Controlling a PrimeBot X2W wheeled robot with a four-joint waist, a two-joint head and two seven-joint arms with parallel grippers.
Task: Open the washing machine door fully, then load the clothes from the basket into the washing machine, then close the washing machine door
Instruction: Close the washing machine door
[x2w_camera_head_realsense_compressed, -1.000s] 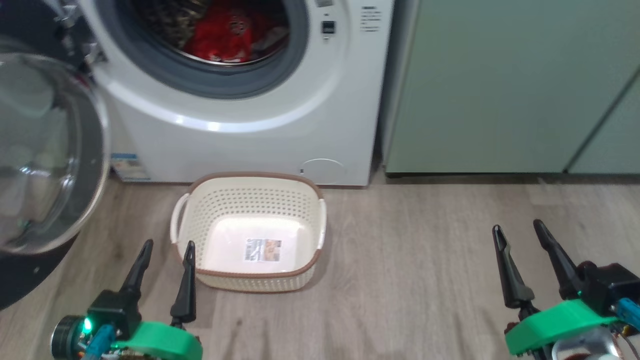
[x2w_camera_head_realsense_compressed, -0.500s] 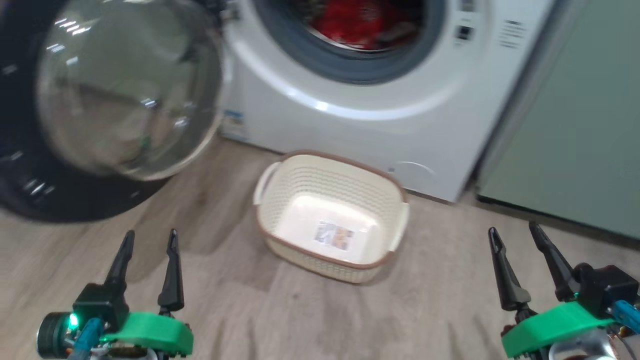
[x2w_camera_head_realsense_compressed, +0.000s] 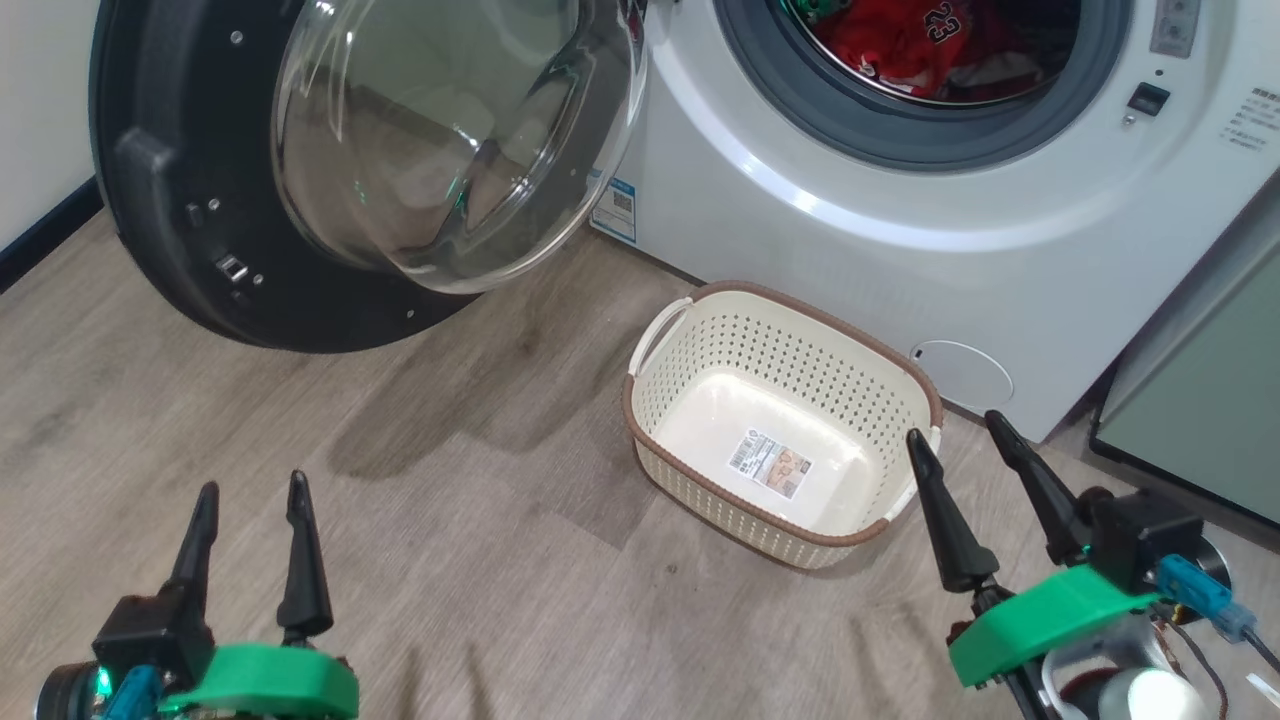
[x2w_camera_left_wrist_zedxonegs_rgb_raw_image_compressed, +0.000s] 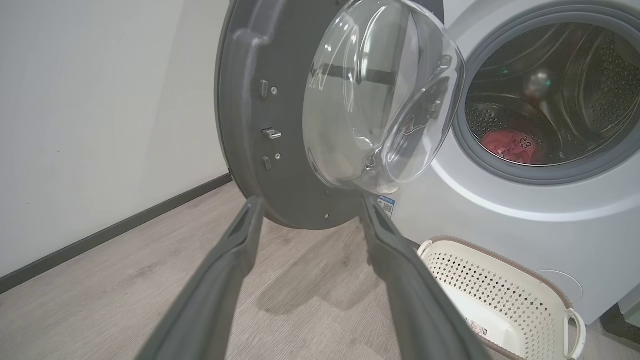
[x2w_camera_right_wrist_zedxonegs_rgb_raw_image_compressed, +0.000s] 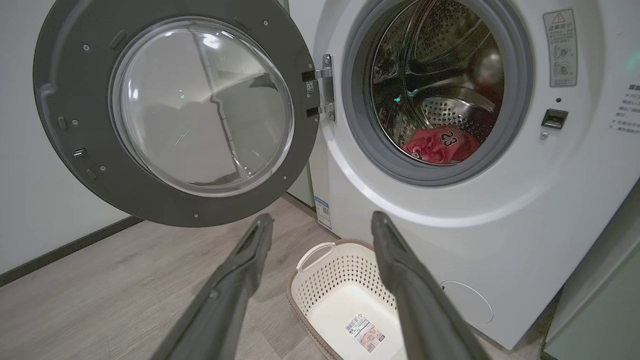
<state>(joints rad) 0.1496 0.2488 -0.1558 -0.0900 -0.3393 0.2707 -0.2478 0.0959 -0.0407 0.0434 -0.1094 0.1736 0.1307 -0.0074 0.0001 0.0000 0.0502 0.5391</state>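
HEAD VIEW. Door (x2w_camera_head_realsense_compressed: 370, 160) at upper left, swung wide, inner face twd camera. Washer (x2w_camera_head_realsense_compressed: 900, 250) at upper right; red clothes (x2w_camera_head_realsense_compressed: 900, 50) lie in the drum at top edge. Basket (x2w_camera_head_realsense_compressed: 790, 350) at centre, on the floor just in front of the washer, holding only its label (x2w_camera_head_realsense_compressed: 768, 462). L gripper (x2w_camera_head_realsense_compressed: 252, 482) lower left, R gripper (x2w_camera_head_realsense_compressed: 952, 424) lower right: both spread wide, nothing betw. fingers, both well apart from the door.

L WRIST VIEW. Door (x2w_camera_left_wrist_zedxonegs_rgb_raw_image_compressed: 265, 125) upper centre, latch (x2w_camera_left_wrist_zedxonegs_rgb_raw_image_compressed: 270, 133) on its ring; clothes (x2w_camera_left_wrist_zedxonegs_rgb_raw_image_compressed: 510, 145) at right.

R WRIST VIEW. Door (x2w_camera_right_wrist_zedxonegs_rgb_raw_image_compressed: 175, 110) upper left, hinge (x2w_camera_right_wrist_zedxonegs_rgb_raw_image_compressed: 325, 90) top centre, clothes (x2w_camera_right_wrist_zedxonegs_rgb_raw_image_compressed: 435, 145) upper right, basket (x2w_camera_right_wrist_zedxonegs_rgb_raw_image_compressed: 340, 280) bottom centre.

PROCEDURE (judged). Loading looks complete; remaining step = close door.
1. Use L arm; it looks nearer.
2. Contact the black ring (x2w_camera_head_realsense_compressed: 170, 200) at the edge far from the hinge, not the glass bowl (x2w_camera_head_realsense_compressed: 450, 140).
3. Push in an arc abt. the hinge.
4. Check no fabric lies over the grey seal (x2w_camera_head_realsense_compressed: 860, 110).
5. Press until the latch catches.
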